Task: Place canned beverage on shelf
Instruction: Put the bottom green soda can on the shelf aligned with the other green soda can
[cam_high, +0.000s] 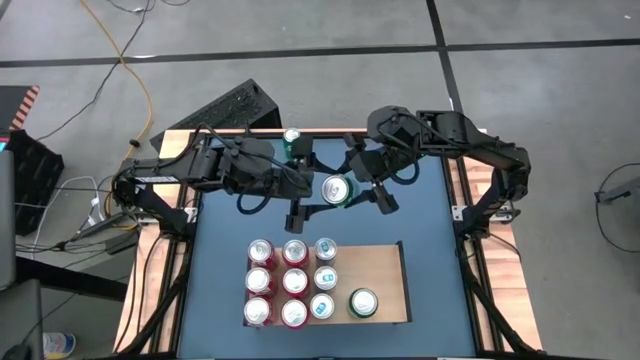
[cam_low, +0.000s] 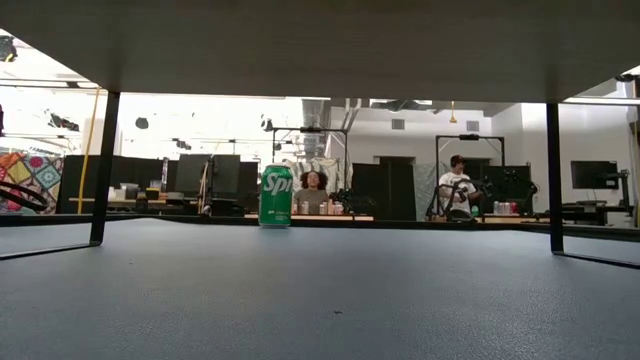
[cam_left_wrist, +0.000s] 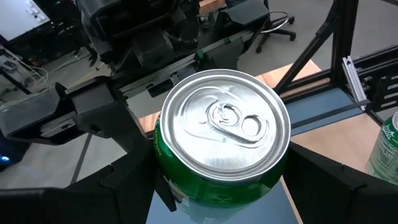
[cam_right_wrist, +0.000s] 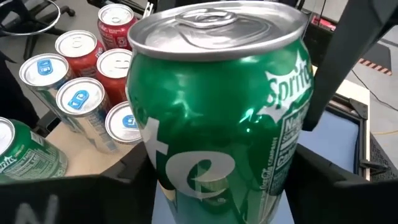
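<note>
A green Sprite can (cam_high: 338, 189) hangs in the air over the middle of the blue table, between my two grippers. My left gripper (cam_high: 318, 197) reaches it from the table's left and is shut on it; its wrist view shows the silver top (cam_left_wrist: 225, 118). My right gripper (cam_high: 360, 192) comes from the table's right and stands around the same can (cam_right_wrist: 217, 106). The shelf (cam_high: 385, 265), a pale wooden board, stands raised on black legs above the table near its front edge and carries several standing cans. My left gripper pinches the can's side wall (cam_left_wrist: 163, 180) between its two fingers, just under the rim, coming about level from the table's left. The can stands nearly upright in the hold, top up, lifted clear of the table. My right gripper has its two fingers against opposite sides of the can's lower body (cam_right_wrist: 155, 186), slanting down from the table's right. The fingertips are hidden behind the can.
A second green can (cam_high: 291, 137) stands on the table near its far edge, also in the low view (cam_low: 276, 195). On the shelf stand red cans (cam_high: 262, 282), white-and-blue cans (cam_high: 325, 278) and a green can (cam_high: 362, 303); the board's right part is bare.
</note>
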